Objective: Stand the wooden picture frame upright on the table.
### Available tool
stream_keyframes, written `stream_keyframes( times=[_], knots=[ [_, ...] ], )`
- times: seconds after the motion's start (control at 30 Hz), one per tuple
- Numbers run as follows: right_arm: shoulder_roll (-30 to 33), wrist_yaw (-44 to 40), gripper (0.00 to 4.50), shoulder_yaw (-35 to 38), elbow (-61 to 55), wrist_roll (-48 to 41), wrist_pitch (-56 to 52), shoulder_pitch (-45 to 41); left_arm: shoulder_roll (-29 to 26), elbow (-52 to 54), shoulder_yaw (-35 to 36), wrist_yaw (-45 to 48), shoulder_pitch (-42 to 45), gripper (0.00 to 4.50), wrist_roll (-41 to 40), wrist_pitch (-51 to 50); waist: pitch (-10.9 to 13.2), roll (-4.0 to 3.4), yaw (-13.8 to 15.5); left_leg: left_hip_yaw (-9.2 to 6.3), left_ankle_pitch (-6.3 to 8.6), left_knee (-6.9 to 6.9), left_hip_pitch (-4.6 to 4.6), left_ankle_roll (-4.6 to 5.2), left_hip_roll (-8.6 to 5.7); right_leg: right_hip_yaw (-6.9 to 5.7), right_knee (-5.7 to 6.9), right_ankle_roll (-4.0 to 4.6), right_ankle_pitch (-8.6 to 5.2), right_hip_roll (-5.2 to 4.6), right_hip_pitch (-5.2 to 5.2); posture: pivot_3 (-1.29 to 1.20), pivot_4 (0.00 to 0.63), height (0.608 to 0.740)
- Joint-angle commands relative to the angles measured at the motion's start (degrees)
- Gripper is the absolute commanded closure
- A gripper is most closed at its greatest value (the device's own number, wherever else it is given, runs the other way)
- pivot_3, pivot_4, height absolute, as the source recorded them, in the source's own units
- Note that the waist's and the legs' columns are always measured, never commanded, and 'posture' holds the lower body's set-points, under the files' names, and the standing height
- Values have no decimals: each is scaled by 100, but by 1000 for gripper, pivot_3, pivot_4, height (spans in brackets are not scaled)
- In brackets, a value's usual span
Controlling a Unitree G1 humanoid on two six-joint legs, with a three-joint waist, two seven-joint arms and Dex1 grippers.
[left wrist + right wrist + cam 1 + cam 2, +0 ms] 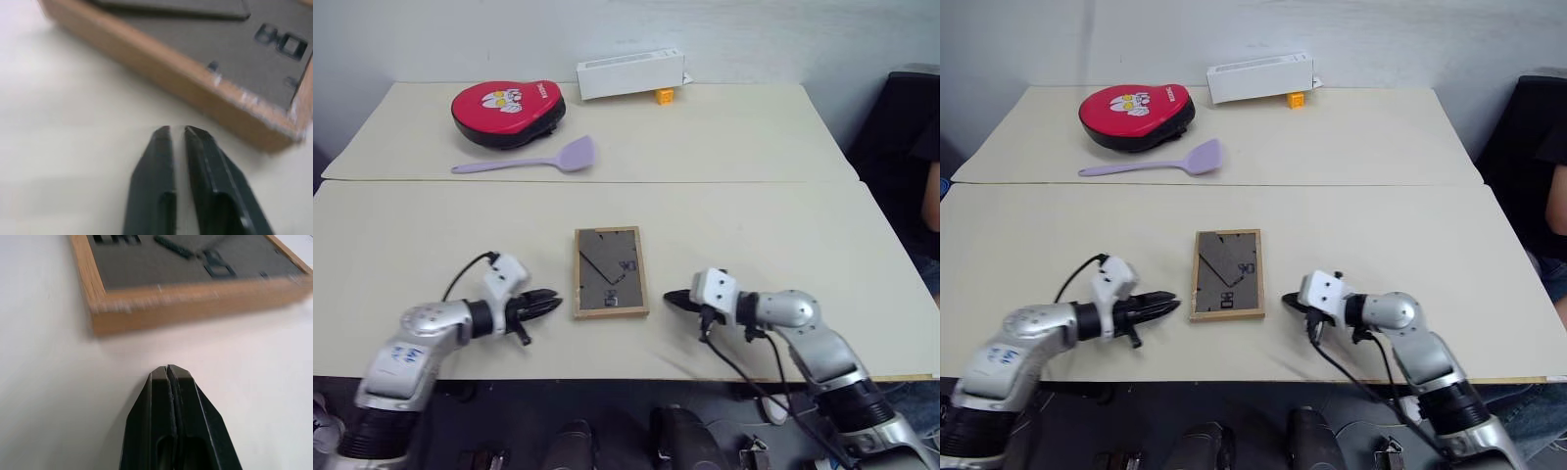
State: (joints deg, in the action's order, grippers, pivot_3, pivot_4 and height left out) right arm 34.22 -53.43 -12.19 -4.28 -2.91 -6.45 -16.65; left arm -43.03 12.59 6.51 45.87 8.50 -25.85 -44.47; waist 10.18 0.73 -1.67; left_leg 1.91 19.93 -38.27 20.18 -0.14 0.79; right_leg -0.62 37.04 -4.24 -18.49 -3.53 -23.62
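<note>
Nothing is yet accomplished: the wooden picture frame (611,271) lies back-up on the tabletop (431,235), flanked by the slightly parted left tool (548,301) and the closed, empty right tool (672,299).

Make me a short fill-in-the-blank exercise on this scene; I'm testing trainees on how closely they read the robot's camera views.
1. The wooden picture frame lies flat on the table with its dark ____ board facing up.
2. The frame lies ____ the left gripper and the right gripper.
3. The lilac spatula lies just in front of the ____ pad.

Missing words: back; between; red
</note>
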Motion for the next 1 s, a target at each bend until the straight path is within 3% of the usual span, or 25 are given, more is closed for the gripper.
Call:
stream_keyframes(
  times=[0.03, 0.17, 0.2, 0.3, 0.33, 0.53, 0.97, 1.0],
  knots=[
    [58, -117, 4500, 66, -140, -116, 3, -73, -449, -354, 231, 567, 498, 2651, -1104, -2032, 0, 1, 2, -2, 0, 0, 0, 0, 0, -1, 1, 0, 0, 0, 2, 0, 150, 740],
    [-94, -128, 4500, -136, -250, -60, -96, -214, -320, -1543, 231, 458, 1761, 1281, -1570, -4077, 0, 1, 7, -4, -2, -3, 6, 1, -4, -5, 6, 0, 0, 2, -1, 0, 150, 740],
    [-128, -111, 4500, -169, -252, -46, -122, -236, -226, -1714, 280, 405, 1932, 1128, -1609, -4302, 0, 2, 8, -5, -2, -5, 7, 1, -6, -6, 22, 0, 0, 3, -1, 0, 150, 740],
    [-246, -46, 4500, -335, -245, 81, -217, -339, -176, -2230, -326, 301, 2410, 112, -2094, -4769, 0, 2, 8, -6, -1, -24, 18, 2, -8, -6, 38, -1, 0, 3, -8, 0, 150, 740],
    [-267, -29, 4500, -376, -237, 113, -239, -366, -172, -2354, -477, 258, 2507, 26, -2275, -4803, 0, 2, 11, -5, 0, -28, 18, 4, -8, -5, 38, -1, 0, 2, -8, 0, 150, 740],
    [-419, 17, 4500, -589, -244, 291, -423, -569, 218, -3103, -926, -620, 3052, 26, -3016, -4803, -1, 2, 22, -15, 6, -60, 21, 2, -9, -5, 40, -1, 0, -2, -3, 0, 150, 740],
    [-497, -38, 4500, -766, -345, 434, -676, -581, 1037, -3912, -634, -2399, 3331, 26, -4123, -4803, -6, 3, 84, -23, 7, -79, 19, 1, -13, -9, 39, -2, 0, -5, 4, 0, 150, 740],
    [-498, -44, 4500, -769, -345, 440, -681, -587, 1112, -3978, -561, -2543, 3338, 426, -4161, -4803, -8, 4, 92, -22, 7, -79, 19, 1, -14, -9, 40, -2, 0, -5, 4, 0, 150, 740]
  ],
)
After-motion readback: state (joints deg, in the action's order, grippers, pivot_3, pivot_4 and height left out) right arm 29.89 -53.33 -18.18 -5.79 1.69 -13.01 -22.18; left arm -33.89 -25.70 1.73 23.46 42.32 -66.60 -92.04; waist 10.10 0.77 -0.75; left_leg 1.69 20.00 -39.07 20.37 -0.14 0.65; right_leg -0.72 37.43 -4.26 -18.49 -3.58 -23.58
